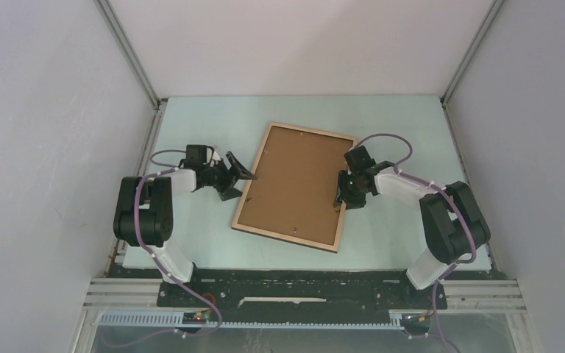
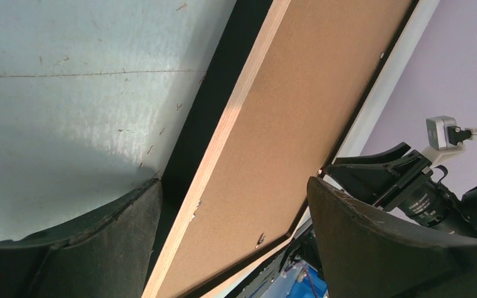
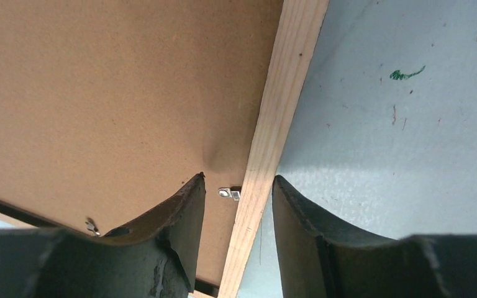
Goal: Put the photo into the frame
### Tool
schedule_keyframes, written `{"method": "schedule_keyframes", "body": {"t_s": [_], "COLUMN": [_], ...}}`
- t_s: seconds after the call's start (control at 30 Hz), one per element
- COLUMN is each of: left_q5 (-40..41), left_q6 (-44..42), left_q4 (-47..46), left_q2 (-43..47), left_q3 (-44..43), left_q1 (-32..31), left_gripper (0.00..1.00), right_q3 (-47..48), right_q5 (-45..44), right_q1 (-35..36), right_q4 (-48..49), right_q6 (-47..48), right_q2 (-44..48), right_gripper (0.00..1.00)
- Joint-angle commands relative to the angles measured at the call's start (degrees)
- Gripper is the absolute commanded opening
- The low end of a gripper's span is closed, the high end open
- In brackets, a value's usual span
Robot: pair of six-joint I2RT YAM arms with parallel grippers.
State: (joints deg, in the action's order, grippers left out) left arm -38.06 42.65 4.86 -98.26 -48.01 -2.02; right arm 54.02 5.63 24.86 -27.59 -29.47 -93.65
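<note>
Frame (image 3: 275, 124) is lying back-up on the surface (image 1: 191, 220), between your pincers. Your left pincer (image 1: 239, 182) is hanging spread beside its left edge; your right pincer (image 1: 339, 204) is sitting spread across its right rim.

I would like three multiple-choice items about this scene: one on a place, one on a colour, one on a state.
1. Where is the right claw?
A) at the table's far left corner
B) at the right rim of the frame
C) over the arm bases
2. What colour is the rim facing up?
A) red
B) blue
C) light wood
3. The left claw is:
A) open and empty
B) shut on the frame
C) shut on a cloth
Key: 1B, its fingers straddle the rim; 2C, pale wood grain shows; 3A, it stands wide apart, holding nothing.
</note>
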Motion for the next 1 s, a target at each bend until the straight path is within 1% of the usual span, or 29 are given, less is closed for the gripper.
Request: {"method": "schedule_keyframes", "body": {"t_s": [0.0, 0.13, 0.23, 0.33, 0.4, 0.57, 0.63, 0.7, 0.77, 0.83, 0.97], "left_q5": [-3.59, -3.05, -2.48, -2.27, -1.14, 3.92, 6.59, 9.16, 11.22, 12.24, 12.56], "left_q6": [1.12, 1.72, 3.85, 8.49, 10.91, 14.27, 15.7, 17.54, 18.56, 18.39, 14.94], "left_q4": [-0.73, -1.64, -3.81, -9.58, -12.57, -14.48, -14.7, -14.79, -14.25, -12.67, -6.55], "left_q2": [1.05, 2.36, 3.35, 4.54, 6.34, 15.39, 20.25, 22.92, 24.2, 24.64, 25.67], "left_q3": [1.21, 3.18, 5.86, 9.64, 12.7, 19.35, 21.29, 22.41, 22.13, 20.86, 17.85], "left_q1": [-0.73, -1.75, -4.96, -8.29, -10.08, -15.49, -19.23, -23.73, -28.03, -30.95, -32.51], "left_gripper": [0.87, 0.87, 0.87, 0.87, 0.87, 0.87, 0.88, 0.88, 0.88, 0.89, 0.9], "right_q3": [0.8, 3.64, 6.81, 11.99, 17.17, 29.32, 34.32, 38.6, 41.28, 42.84, 43.13], "right_q5": [4.87, 5.73, 6.91, 7.76, 7.87, 7.61, 7.61, 7.4, 6.7, 5.44, 0.82], "right_q1": [-1.74, -1.84, -1.76, -1.68, -1.66, -1.48, -1.48, -1.44, -1.48, -1.63, -2.34], "right_q4": [5.7, 6.38, 7.33, 7.18, 6.43, 3.7, 1.36, -0.99, -3.08, -5.08, -9.04], "right_q6": [0.41, 1.14, 1.43, 1.82, 2.4, 4.6, 5.73, 6.68, 7.56, 8.52, 10.53], "right_q2": [-0.19, -3.5, -6.56, -10.88, -13.96, -21.62, -25.0, -26.95, -27.4, -26.54, -21.64], "right_gripper": [0.52, 0.55, 0.56, 0.56, 0.57, 0.58, 0.6, 0.63, 0.67, 0.72, 0.8]}}
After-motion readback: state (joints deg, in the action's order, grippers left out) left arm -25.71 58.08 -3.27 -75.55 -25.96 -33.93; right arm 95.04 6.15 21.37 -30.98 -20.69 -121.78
